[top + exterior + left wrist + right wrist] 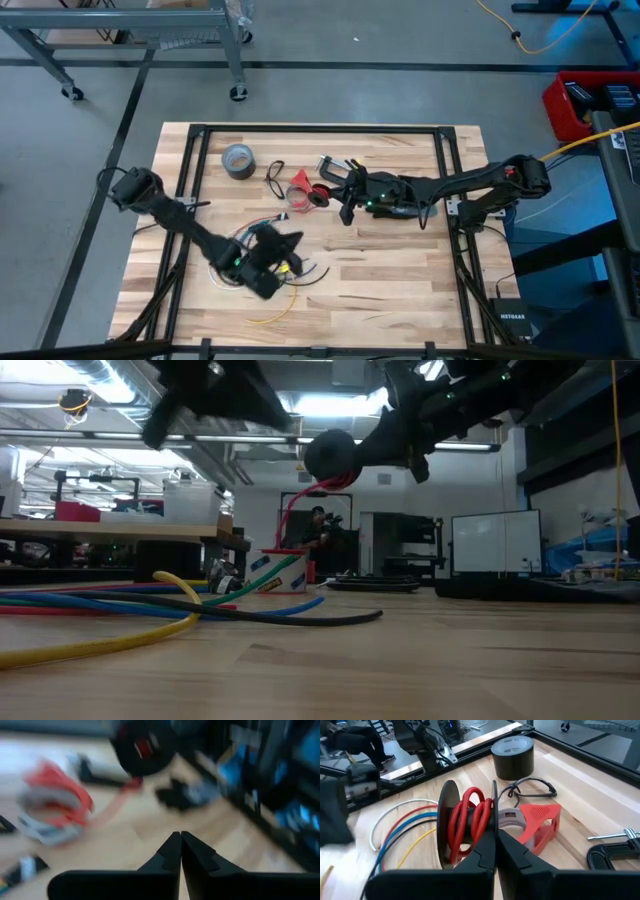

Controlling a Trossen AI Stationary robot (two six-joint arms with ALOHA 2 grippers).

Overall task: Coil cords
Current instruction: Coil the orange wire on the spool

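the red wire (470,817) already sits in several loops on the small black spool (447,827), which the right tool (496,851) holds pinched and lifted off the tabletop (400,280) near the grey tape roll (238,160). a red tail still trails down, so winding looks unfinished. the left tool (180,851) is closed on nothing, near the fanned wire bundle (285,275). how much tail remains is hard to make out.

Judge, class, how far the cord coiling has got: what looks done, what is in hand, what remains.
Done: several loops of the red wire already sit on the black spool.

In hand: the right gripper holds the spool raised off the table; the left gripper is shut, holding nothing.

Left: a red tail still hangs from the spool in the low view.
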